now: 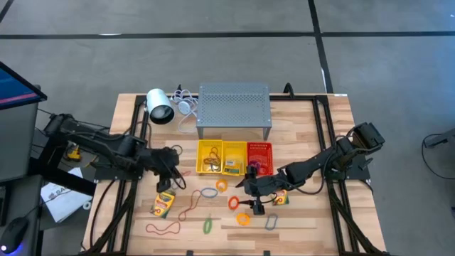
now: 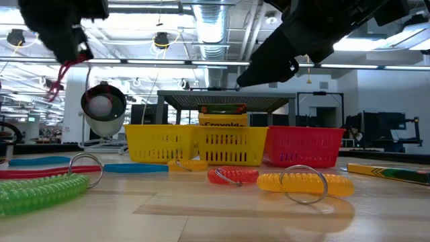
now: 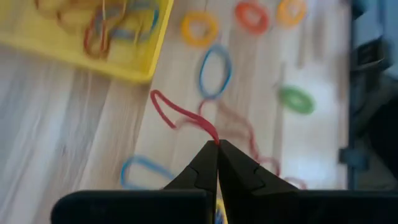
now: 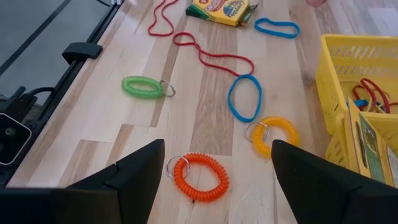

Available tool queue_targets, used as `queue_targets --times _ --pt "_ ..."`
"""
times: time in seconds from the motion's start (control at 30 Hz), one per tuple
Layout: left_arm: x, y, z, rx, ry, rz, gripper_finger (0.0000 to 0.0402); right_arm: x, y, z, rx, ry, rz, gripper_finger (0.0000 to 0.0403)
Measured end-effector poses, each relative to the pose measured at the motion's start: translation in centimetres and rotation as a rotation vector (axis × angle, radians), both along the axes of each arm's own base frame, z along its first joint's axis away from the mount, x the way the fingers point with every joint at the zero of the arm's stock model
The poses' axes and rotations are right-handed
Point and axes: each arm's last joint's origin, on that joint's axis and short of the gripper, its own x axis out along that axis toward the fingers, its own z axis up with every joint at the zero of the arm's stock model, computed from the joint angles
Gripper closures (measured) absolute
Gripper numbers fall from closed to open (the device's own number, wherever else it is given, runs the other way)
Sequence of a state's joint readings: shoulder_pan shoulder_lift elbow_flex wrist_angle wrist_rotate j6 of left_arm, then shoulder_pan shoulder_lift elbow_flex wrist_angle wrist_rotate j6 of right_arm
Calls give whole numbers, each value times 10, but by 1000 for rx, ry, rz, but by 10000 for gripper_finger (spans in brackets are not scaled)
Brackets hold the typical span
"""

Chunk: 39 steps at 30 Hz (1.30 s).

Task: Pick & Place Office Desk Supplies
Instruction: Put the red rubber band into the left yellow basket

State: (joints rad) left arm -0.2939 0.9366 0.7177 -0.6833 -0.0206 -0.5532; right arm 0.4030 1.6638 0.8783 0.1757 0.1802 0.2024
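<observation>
Left end effector (image 3: 217, 152) pinched on red rubber band (image 3: 180, 115), lifted above counter (image 1: 298, 220) nr yellow bin (image 1: 211, 157). Right end effector (image 4: 214, 163) spread wide over orange coil ring (image 4: 199, 176), mid counter.

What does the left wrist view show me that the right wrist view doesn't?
Only the left wrist view: the left gripper shut on a red rubber band, lifted over the table.

Only the right wrist view: the right gripper open above the orange coil ring, plus a crayon box on the wood.

Both: the blue band, green coil ring and yellow bin.
</observation>
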Motion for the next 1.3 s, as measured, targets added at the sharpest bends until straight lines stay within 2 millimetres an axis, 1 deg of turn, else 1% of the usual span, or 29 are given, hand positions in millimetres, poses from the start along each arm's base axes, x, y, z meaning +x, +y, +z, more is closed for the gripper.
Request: queue_targets --times 0.13,0.3,0.43,0.63,0.8,1.0,1.3 --pt "2 1 10 39 -128 -20 401 1 1 2 2 -24 5 112" --pt "14 0 21 134 -306 -45 401 3 2 6 3 -70 16 112" --pt "26 3 24 226 -388 -49 401 4 2 8 -1 -95 24 112" --pt "45 16 7 333 -306 -37 401 4 2 9 3 -103 24 112" --pt "62 24 -4 375 -285 -40 399 4 2 9 2 -100 24 112" --pt "67 35 -12 386 -244 -9 400 4 3 9 -1 -95 27 112" --pt "78 38 -23 390 -213 2 400 4 2 8 -8 -92 30 112"
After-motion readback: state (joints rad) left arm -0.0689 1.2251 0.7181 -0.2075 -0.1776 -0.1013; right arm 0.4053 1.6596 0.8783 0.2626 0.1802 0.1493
